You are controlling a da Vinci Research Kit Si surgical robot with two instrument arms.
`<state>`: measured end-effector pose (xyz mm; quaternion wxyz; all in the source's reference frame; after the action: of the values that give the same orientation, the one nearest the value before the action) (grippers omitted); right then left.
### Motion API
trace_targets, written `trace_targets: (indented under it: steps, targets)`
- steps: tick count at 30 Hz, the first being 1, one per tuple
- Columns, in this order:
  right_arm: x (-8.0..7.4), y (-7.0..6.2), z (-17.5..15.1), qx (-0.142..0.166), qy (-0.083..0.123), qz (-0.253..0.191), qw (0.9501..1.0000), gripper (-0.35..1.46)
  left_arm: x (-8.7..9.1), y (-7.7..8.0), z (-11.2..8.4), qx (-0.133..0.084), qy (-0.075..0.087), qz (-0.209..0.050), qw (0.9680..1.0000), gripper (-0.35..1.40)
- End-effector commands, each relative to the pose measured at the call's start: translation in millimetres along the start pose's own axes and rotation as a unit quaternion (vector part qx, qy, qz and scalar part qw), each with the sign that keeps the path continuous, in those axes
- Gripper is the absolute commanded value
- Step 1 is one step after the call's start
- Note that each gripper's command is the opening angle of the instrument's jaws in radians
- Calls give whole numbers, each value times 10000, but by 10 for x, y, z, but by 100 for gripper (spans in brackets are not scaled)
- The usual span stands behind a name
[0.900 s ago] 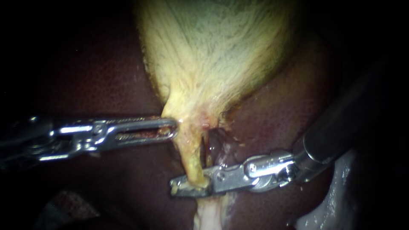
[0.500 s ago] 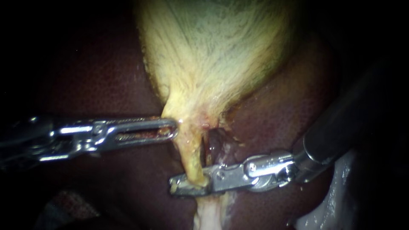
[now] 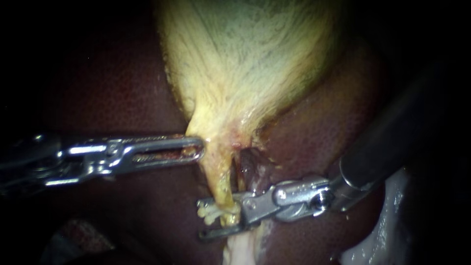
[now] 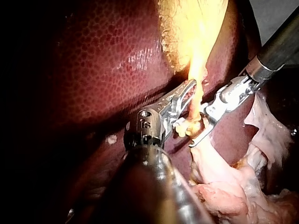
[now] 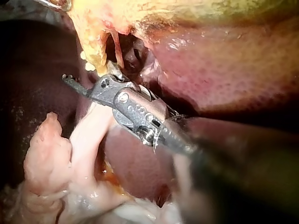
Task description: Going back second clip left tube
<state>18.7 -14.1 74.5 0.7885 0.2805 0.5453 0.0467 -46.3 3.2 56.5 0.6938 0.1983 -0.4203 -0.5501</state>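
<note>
- Clip (image 3: 210, 211) sat crosswise on the left tube (image 3: 220, 179), low down, between the parted pincer of the right instrument (image 3: 212, 222).
- That tube ran lengthwise from the gallbladder (image 3: 245, 64) toward the camera; backing off probably meant sliding right, along the shaft.
- Left instrument (image 3: 198, 147), farther up, had its pincer clamped on the gallbladder neck, over the liver (image 3: 122, 88).

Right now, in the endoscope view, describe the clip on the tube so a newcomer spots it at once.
Start at the pale yellow gallbladder and follow it down to the thin left tube below its neck. The clip sits across that tube, between the open jaws of the right instrument. It is small, pale and knobbly, unlike the shiny metal beside it.
</note>
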Motion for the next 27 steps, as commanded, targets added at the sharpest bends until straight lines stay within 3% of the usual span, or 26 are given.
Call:
trace_targets:
  steps: [1, 15, 21, 27]
  targets:
    - [0, 0, -1, 0, 14, -72, 10000, 58, 0, -1, -1, -3, 0, 0, 10000, -35]
    - [-3, 8, 1, -9, 0, -515, 9987, 60, 0, -5, -2, -7, -2, -2, 10000, -35]
    - [-2, 12, 22, -47, 9, -763, 9971, 60, 1, -14, -3, -18, -10, -2, 10000, -35]
    - [-4, 21, 12, -62, 10, -928, 9957, 60, 4, -20, -6, -12, -8, 3, 10000, -35]
